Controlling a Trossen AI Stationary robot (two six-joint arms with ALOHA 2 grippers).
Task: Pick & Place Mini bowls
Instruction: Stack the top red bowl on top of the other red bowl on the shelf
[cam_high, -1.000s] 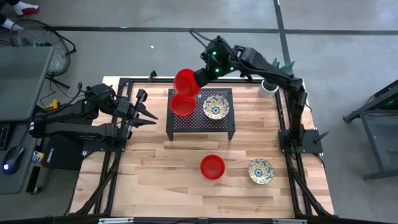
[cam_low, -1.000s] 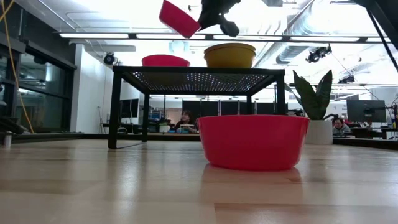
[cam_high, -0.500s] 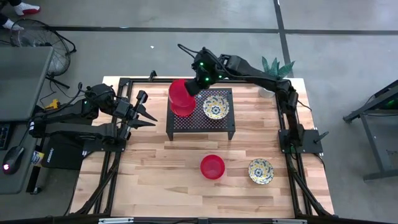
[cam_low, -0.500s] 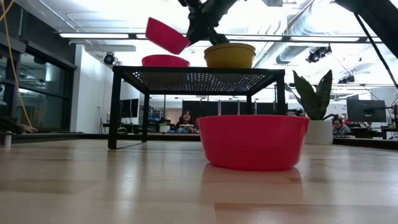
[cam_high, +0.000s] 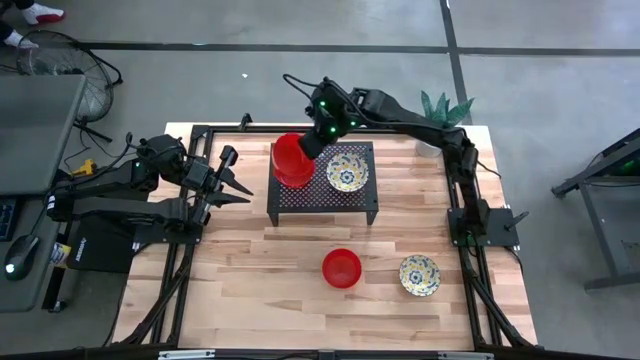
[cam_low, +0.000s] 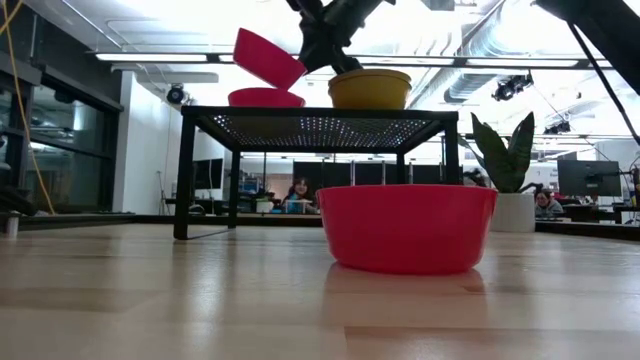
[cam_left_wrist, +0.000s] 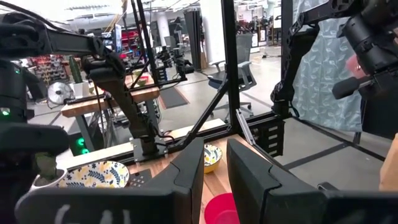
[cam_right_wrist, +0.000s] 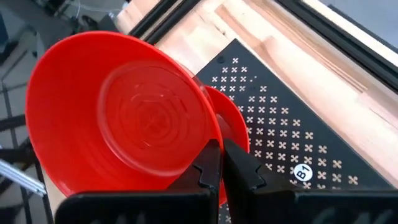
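My right gripper (cam_high: 312, 145) reaches over the black perforated stand (cam_high: 325, 200) and is shut on a red mini bowl (cam_high: 288, 152), tilted in the air (cam_low: 268, 57) just above a second red bowl (cam_low: 266, 97) standing on the stand's left part. A floral cream-yellow bowl (cam_high: 347, 172) sits on the stand's right part. Another red bowl (cam_high: 341, 268) and another floral bowl (cam_high: 419, 274) rest on the table nearer the front. A third floral bowl is not in view. My left gripper (cam_high: 232, 172) waits open at the table's left side. My right gripper pinches the held red bowl's rim (cam_right_wrist: 210, 138), one finger (cam_right_wrist: 207, 167) inside the bowl and the other outside. The fingers come slanting down from the far right. The bowl is lifted clear, tilted with its opening toward the gripper, hanging over the red bowl on the stand.
A white pot with a green plant (cam_low: 515, 212) stands at the table's far right corner, partly under the right arm. The black frame rails (cam_high: 200, 135) run along the table's edges. Bare wood (cam_high: 250, 280) lies between the stand and the near edge.
My right gripper has carried the red bowl down and toward the table's near edge, from above the stand's far left corner to just over the red bowl on the stand. It has stayed shut on the bowl, and has hardly moved in the last half second.
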